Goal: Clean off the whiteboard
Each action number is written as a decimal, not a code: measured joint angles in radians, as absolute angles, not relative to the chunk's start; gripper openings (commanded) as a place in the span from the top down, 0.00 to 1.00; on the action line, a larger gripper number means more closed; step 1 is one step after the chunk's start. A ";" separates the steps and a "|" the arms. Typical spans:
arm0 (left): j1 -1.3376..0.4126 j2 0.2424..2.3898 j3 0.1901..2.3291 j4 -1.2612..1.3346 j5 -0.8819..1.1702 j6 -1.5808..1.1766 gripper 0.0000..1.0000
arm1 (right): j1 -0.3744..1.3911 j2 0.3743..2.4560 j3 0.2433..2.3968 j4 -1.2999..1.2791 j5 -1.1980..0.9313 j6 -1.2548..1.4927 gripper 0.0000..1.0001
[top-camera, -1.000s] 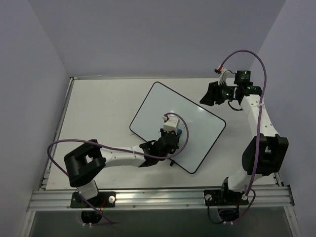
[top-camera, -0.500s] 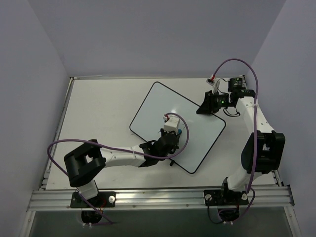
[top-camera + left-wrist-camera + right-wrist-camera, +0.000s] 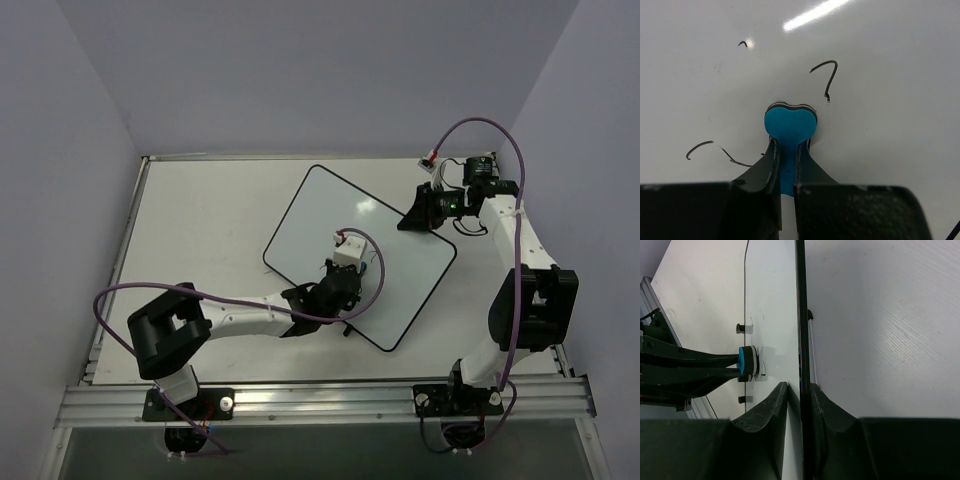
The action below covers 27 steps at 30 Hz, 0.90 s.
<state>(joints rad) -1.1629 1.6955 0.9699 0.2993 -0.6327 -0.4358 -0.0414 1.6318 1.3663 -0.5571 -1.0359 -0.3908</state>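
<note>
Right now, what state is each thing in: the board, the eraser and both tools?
whiteboard: not clean, a few black pen strokes on it
blue eraser: pinched upright, pressed to the whiteboard
left tool: shut on the blue eraser
right tool: shut on the whiteboard's rim

The whiteboard (image 3: 320,215) is lying slantwise across the middle of the worktop (image 3: 200,230), taking up most of the centre. The left claw (image 3: 786,145) is pressing a blue eraser (image 3: 790,122) onto the board's lower middle, and the left arm (image 3: 250,318) is stretching across the lower left of the frame, barring the way there. The right claw (image 3: 413,214) is clamping the board's upper right edge, with the right arm (image 3: 520,250) filling the right side. Bare worktop is lying open at the upper left and along the top. The walls (image 3: 60,200) are closing in on the left, right and far sides.
</note>
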 measured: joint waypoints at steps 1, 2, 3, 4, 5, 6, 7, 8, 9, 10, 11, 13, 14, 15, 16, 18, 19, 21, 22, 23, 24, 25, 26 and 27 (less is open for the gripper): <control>-1.161 1.695 0.978 0.290 -0.633 -0.428 0.98 | -0.041 1.631 1.366 -0.556 -1.036 -0.391 1.00; -1.156 1.695 0.989 0.281 -0.632 -0.416 0.98 | -0.041 1.629 1.365 -0.556 -1.036 -0.391 1.00; -1.152 1.695 1.000 0.276 -0.631 -0.407 0.98 | -0.041 1.627 1.362 -0.554 -1.036 -0.391 1.00; -1.145 1.695 1.013 0.273 -0.630 -0.398 0.98 | -0.040 1.624 1.359 -0.550 -1.035 -0.391 1.00; -1.137 1.695 1.024 0.273 -0.626 -0.390 0.98 | -0.040 1.621 1.356 -0.546 -1.035 -0.390 1.00; -1.126 1.695 1.036 0.274 -0.620 -0.382 0.98 | -0.039 1.617 1.352 -0.542 -1.034 -0.390 1.00; -1.117 1.695 1.045 0.281 -0.613 -0.376 0.98 | -0.039 1.612 1.348 -0.540 -1.033 -0.390 1.00; -1.109 1.695 1.053 0.289 -0.605 -0.370 0.98 | -0.038 1.608 1.345 -0.537 -1.031 -0.389 1.00; -1.101 1.697 1.061 0.297 -0.597 -0.364 0.98 | -0.037 1.602 1.341 -0.534 -1.029 -0.387 1.00; -1.095 1.701 1.072 0.301 -0.591 -0.359 0.98 | -0.037 1.599 1.339 -0.533 -1.028 -0.386 1.00; -1.091 1.708 1.084 0.308 -0.581 -0.354 0.98 | -0.036 1.594 1.336 -0.532 -1.027 -0.384 1.00; -1.090 1.730 1.108 0.328 -0.559 -0.349 0.98 | -0.035 1.587 1.333 -0.531 -1.024 -0.381 1.00; -1.092 1.744 1.121 0.337 -0.544 -0.346 0.98 | -0.033 1.584 1.332 -0.531 -1.021 -0.378 1.00; -1.095 1.761 1.132 0.349 -0.537 -0.342 0.98 | -0.031 1.581 1.332 -0.531 -1.018 -0.376 1.00; -1.098 1.770 1.137 0.358 -0.538 -0.336 0.98 | -0.031 1.580 1.332 -0.528 -1.006 -0.376 1.00; -1.103 1.778 1.137 0.380 -0.534 -0.336 0.98 | -0.033 1.580 1.331 -0.529 -1.002 -0.372 1.00; -1.105 1.781 1.137 0.389 -0.535 -0.335 0.98 | -0.033 1.580 1.330 -0.528 -0.999 -0.372 1.00; -1.111 1.784 1.131 0.409 -0.545 -0.337 0.98 | -0.033 1.580 1.330 -0.528 -0.999 -0.371 1.00; -1.114 1.784 1.122 0.422 -0.553 -0.340 0.98 | -0.033 1.580 1.330 -0.529 -0.999 -0.371 1.00; -1.116 1.783 1.109 0.441 -0.562 -0.347 0.98 | -0.032 1.580 1.330 -0.529 -1.000 -0.371 1.00; -1.118 1.780 1.091 0.462 -0.572 -0.358 0.98 | -0.032 1.580 1.330 -0.529 -0.999 -0.371 1.00; -1.118 1.775 1.070 0.479 -0.583 -0.368 0.98 | -0.031 1.580 1.330 -0.529 -0.999 -0.371 1.00; -1.118 1.766 1.047 0.487 -0.592 -0.381 0.98 | -0.031 1.580 1.330 -0.529 -0.999 -0.371 1.00; -1.118 1.757 1.021 0.498 -0.600 -0.393 0.98 | -0.031 1.580 1.330 -0.529 -0.999 -0.372 1.00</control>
<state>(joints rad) -1.1183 1.7565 1.0214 0.4976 -0.5999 -0.3927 -0.0307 1.5799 1.3304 -0.5285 -0.9993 -0.3717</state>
